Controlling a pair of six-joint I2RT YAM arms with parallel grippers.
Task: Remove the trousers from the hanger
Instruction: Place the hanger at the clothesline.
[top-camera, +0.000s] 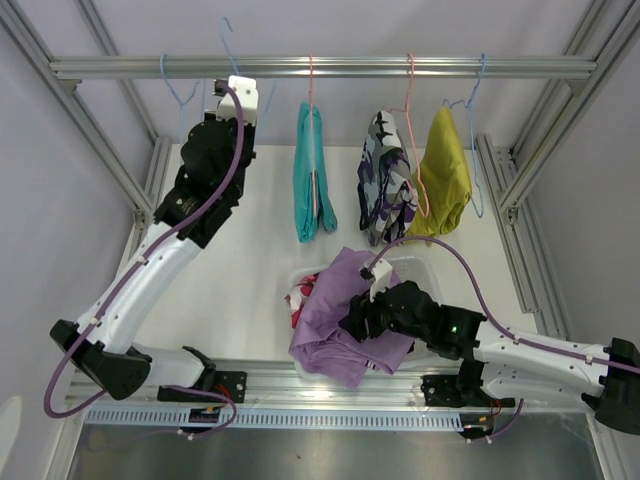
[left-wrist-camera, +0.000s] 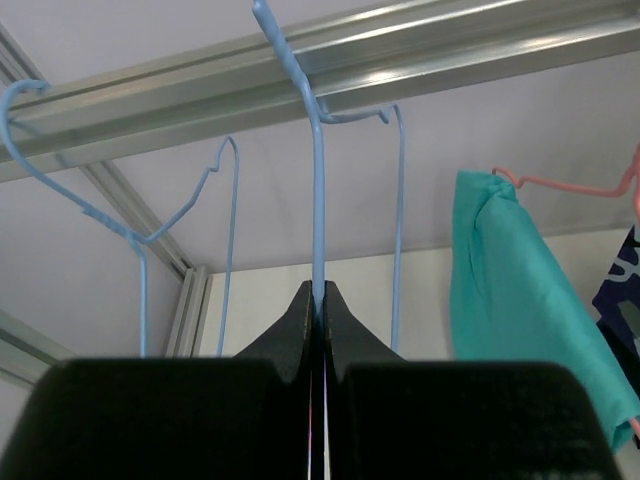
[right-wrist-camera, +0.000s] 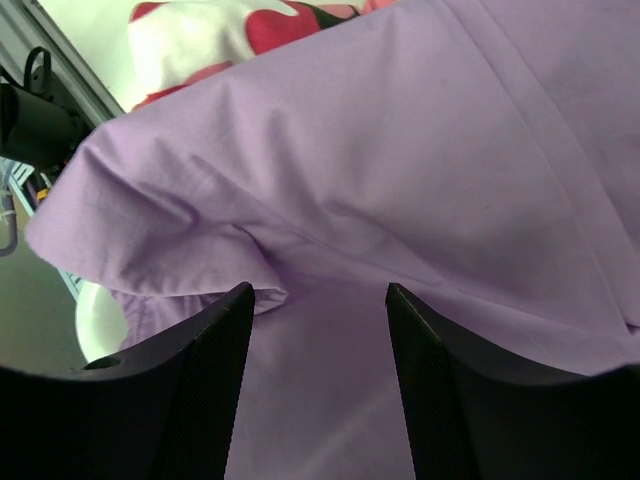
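Observation:
My left gripper (top-camera: 242, 86) (left-wrist-camera: 318, 288) is up by the rail, shut on the wire of an empty blue hanger (top-camera: 228, 42) (left-wrist-camera: 316, 190). Teal trousers (top-camera: 312, 175) (left-wrist-camera: 515, 290) hang on a pink hanger (top-camera: 311, 95). Purple-grey camouflage trousers (top-camera: 385, 178) and mustard yellow trousers (top-camera: 447, 178) hang further right. Lilac trousers (top-camera: 345, 315) (right-wrist-camera: 420, 160) lie heaped over a white bin (top-camera: 432, 264), covering pink camouflage trousers (top-camera: 300, 296) (right-wrist-camera: 250, 30). Low over the lilac cloth, my right gripper (top-camera: 366, 312) (right-wrist-camera: 320, 292) is open, with nothing pinched between its fingers.
A second empty blue hanger (top-camera: 178, 88) (left-wrist-camera: 140, 235) hangs left of the held one. The aluminium rail (top-camera: 400, 67) (left-wrist-camera: 450, 55) spans the back, with frame posts on both sides. The bin's rim (right-wrist-camera: 95, 325) shows at the left of the right wrist view.

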